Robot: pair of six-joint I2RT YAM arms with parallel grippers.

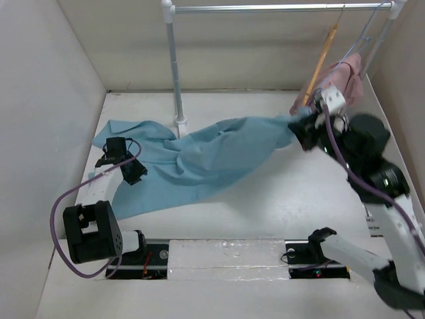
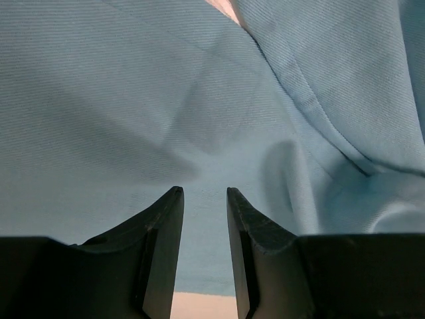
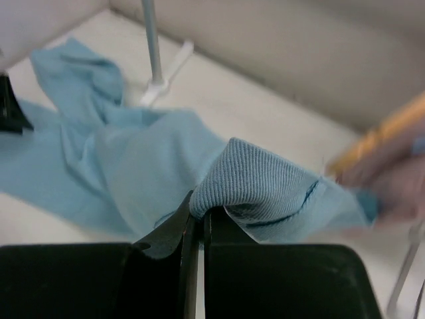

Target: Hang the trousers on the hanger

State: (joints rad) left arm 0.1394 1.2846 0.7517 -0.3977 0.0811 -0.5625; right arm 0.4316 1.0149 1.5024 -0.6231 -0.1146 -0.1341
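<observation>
The trousers (image 1: 199,163) lay spread across the table (image 1: 265,219), running from nine o'clock toward two o'clock in the top view. The right end effector (image 3: 197,209) was clamped on their ribbed edge at two o'clock, just below the hanger (image 1: 320,63), which hung tilted from the rail (image 1: 279,8). The left end effector (image 2: 202,193) stood narrowly parted over the cloth at nine o'clock, holding nothing.

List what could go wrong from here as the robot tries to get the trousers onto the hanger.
1. The right fingers pinch only a small fold of the trousers. Most of the cloth lies on the table, so its drag may pull the fold free.
2. The hanger hangs tilted beside a pink garment. A push could swing it or snag that garment.
3. The left fingers are open, so the far end goes unsupported.
</observation>
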